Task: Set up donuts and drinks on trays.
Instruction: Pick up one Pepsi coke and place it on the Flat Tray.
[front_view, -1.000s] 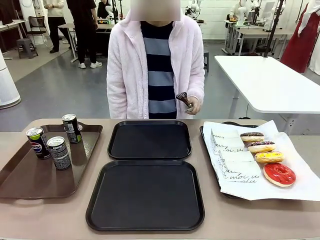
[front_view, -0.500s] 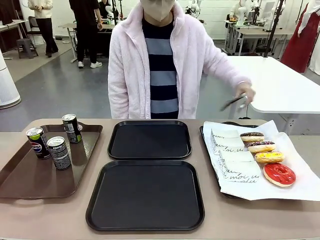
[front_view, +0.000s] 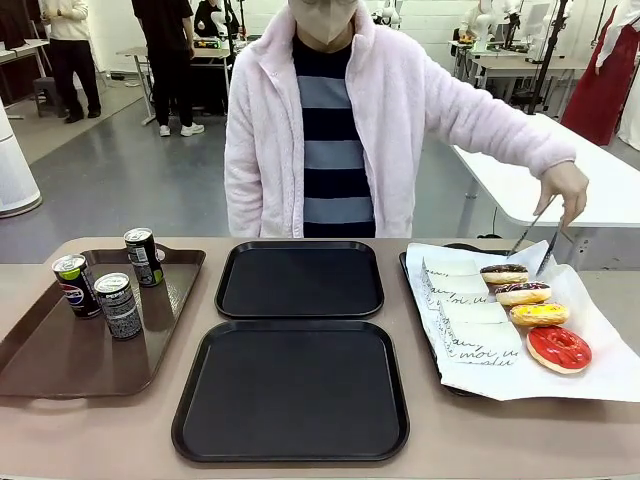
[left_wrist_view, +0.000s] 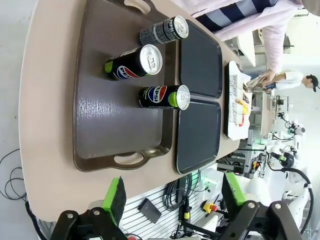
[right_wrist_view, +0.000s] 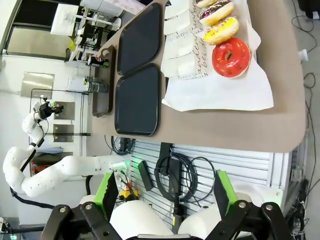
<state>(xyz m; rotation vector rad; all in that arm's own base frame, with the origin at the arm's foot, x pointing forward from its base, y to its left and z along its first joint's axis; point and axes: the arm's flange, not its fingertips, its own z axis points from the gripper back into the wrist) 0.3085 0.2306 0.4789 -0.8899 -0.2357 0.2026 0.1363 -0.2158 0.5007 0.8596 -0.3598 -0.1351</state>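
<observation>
On the tan table (front_view: 110, 435), the near black tray (front_view: 290, 392) and the far black tray (front_view: 300, 281) lie one behind the other in the middle, just apart. To the left, three cans (front_view: 119, 305) stand upright on the brown tray (front_view: 60, 362). To the right, four donuts (front_view: 538, 314) run in a line on white paper (front_view: 600, 372), the red donut (front_view: 559, 349) nearest, beside flat white boxes (front_view: 470, 322) with black script. At the far side, the person's hand (front_view: 566, 186) holds tongs (front_view: 535, 236) just above the far chocolate donut (front_view: 503, 273). The left gripper (left_wrist_view: 174, 194) hangs off the table's left end, jaws spread wide and holding nothing; the right gripper (right_wrist_view: 165, 195) does likewise off the right end. Behind the person there's grey floor, a white table (front_view: 530, 150) and people standing.
</observation>
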